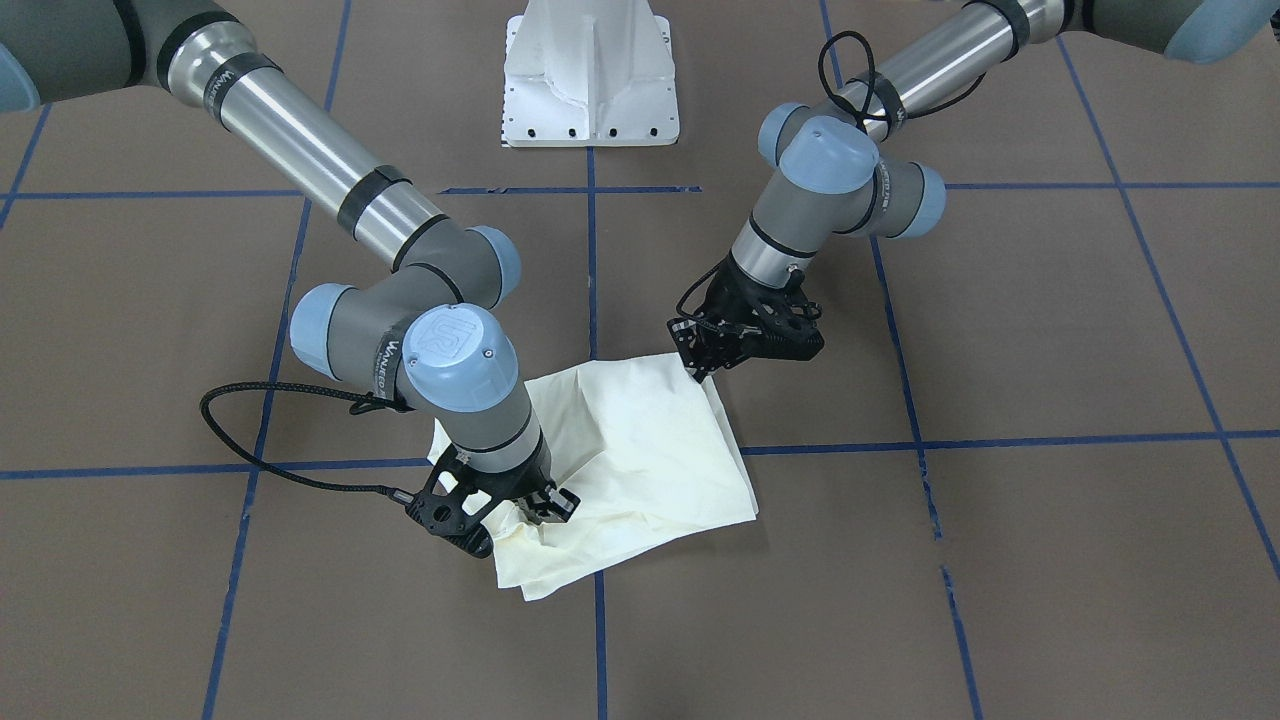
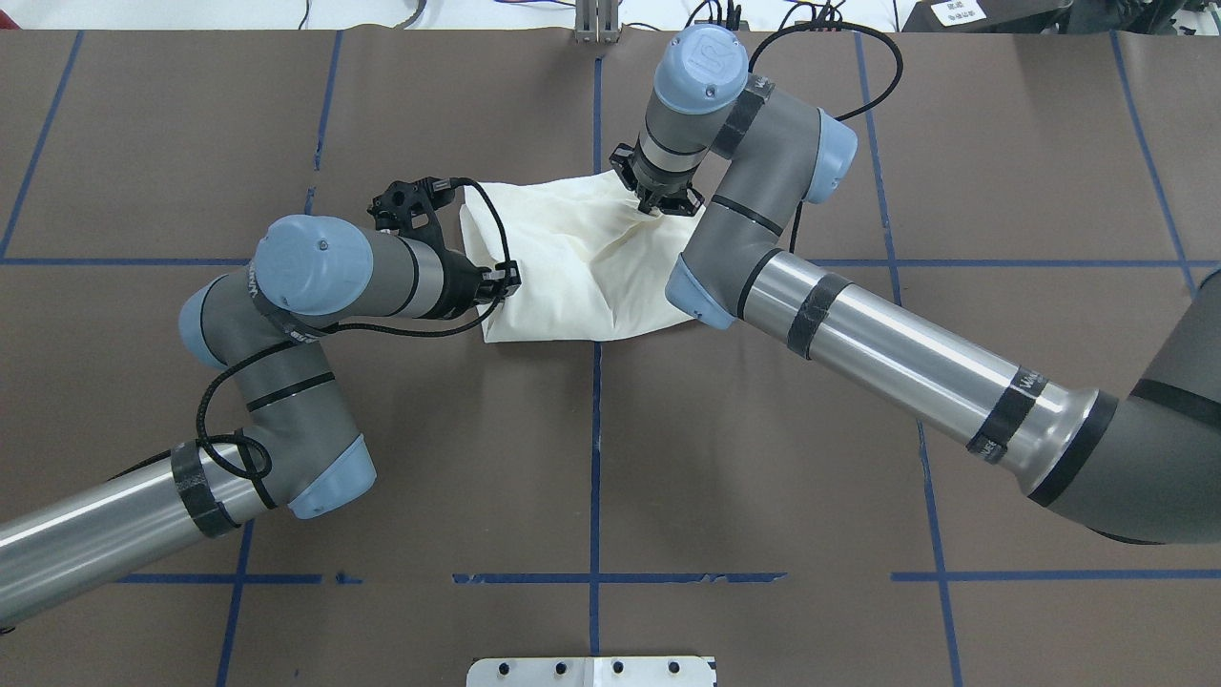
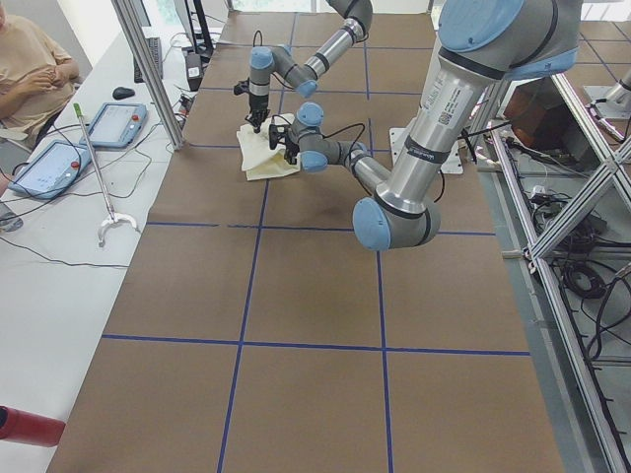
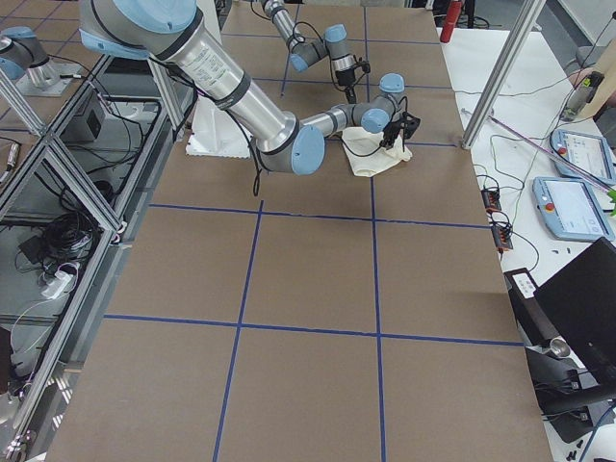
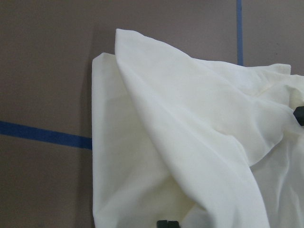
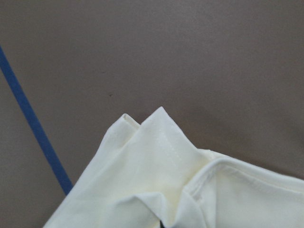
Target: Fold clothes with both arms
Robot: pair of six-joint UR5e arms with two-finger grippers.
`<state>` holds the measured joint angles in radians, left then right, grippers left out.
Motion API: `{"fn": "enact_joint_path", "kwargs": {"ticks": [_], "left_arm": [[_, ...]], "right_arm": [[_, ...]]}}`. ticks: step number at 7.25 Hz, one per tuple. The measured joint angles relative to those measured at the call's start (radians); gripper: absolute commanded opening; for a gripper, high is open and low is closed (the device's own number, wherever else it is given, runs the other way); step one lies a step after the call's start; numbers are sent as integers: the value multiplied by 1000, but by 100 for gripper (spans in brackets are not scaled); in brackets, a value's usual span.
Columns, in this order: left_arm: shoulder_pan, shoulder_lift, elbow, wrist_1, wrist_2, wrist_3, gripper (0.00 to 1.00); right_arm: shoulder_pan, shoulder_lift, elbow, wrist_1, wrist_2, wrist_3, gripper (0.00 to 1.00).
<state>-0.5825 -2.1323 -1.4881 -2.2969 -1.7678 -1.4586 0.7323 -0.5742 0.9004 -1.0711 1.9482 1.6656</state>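
Note:
The cream-white shirt lies folded into a rumpled packet near the table's middle, plain side up, with no print showing. It also shows in the overhead view. My left gripper is raised a little at the packet's edge, shut on a cloth layer that rises in a fold in the left wrist view. My right gripper is at the opposite far corner, shut on bunched cloth. The right wrist view shows that corner's hems drawn toward the fingers.
The brown table mat carries blue tape lines. The white pedestal base stands at the robot's side. In the exterior left view a side table holds tablets beside a seated person, behind an aluminium post.

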Motion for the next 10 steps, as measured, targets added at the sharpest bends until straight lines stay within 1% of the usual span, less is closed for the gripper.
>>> {"fn": "enact_joint_path", "kwargs": {"ticks": [3,6,8,9,10], "left_arm": [[27,53,-40,3,-19,-2,5],[39,76,-88,3,-143,-2,5],[44,87,-124,0,-193,-5,5],[48,105,-142,3,-184,-8,5],[54,130,-149,5,-146,-9,5]], "right_arm": [[-2,1,-3,3,-1,2,0],[-2,2,-2,3,-2,3,0],[-2,2,-2,3,-2,3,0],[-1,3,-2,3,-2,3,0],[0,3,-2,3,-2,4,0]]}}
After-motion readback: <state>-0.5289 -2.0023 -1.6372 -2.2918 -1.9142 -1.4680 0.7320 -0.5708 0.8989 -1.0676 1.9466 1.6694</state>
